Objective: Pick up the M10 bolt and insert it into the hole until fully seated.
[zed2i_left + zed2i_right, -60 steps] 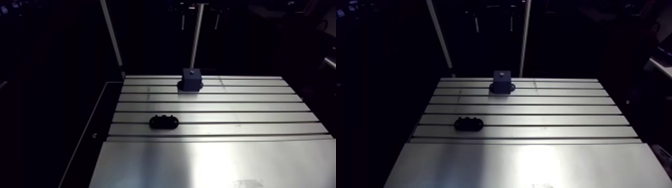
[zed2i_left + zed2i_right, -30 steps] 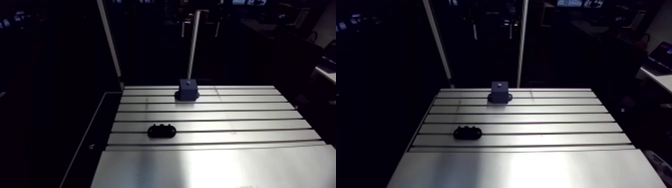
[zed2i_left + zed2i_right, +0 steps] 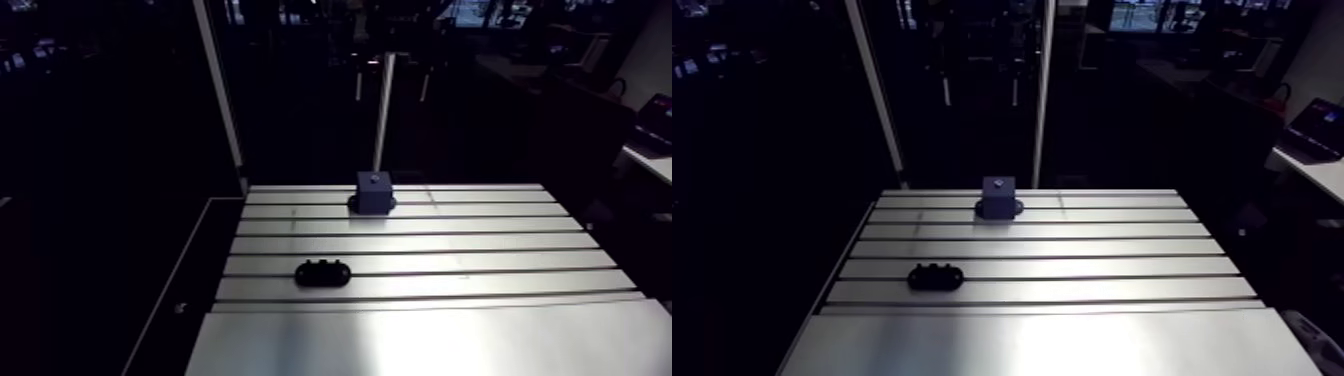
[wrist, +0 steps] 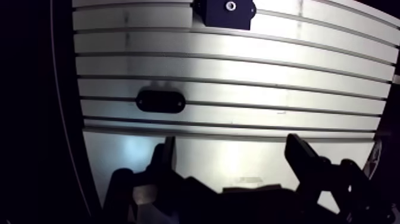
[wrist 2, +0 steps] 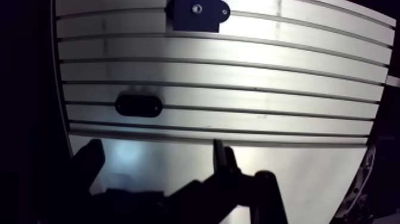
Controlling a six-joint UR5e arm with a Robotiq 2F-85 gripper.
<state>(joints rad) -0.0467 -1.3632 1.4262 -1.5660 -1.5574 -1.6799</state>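
Observation:
A dark blue block [image 3: 374, 192] stands at the far side of the slotted table [image 3: 430, 335], with a small round hole [image 4: 230, 5] in its top. Nearer and to the left, a black oval holder [image 3: 323, 272] lies across a slot with small bumps on its top; I cannot make out a separate bolt there. In the wrist view my gripper [image 4: 233, 158] is open above the smooth near plate, nothing between its fingers [image 4: 168, 156]. The holder [image 4: 160, 100] lies ahead of the left finger and the block [image 4: 225, 12] far ahead. The arm view does not show the gripper.
Two slim upright posts [image 3: 222, 90] rise behind the table's far edge, one close behind the block. The table's left edge [image 4: 77, 113] drops off into the dark beside the holder.
The whole arm view has shifted: block and holder sit lower and look smaller, so the camera has moved. Neither has moved on the table.

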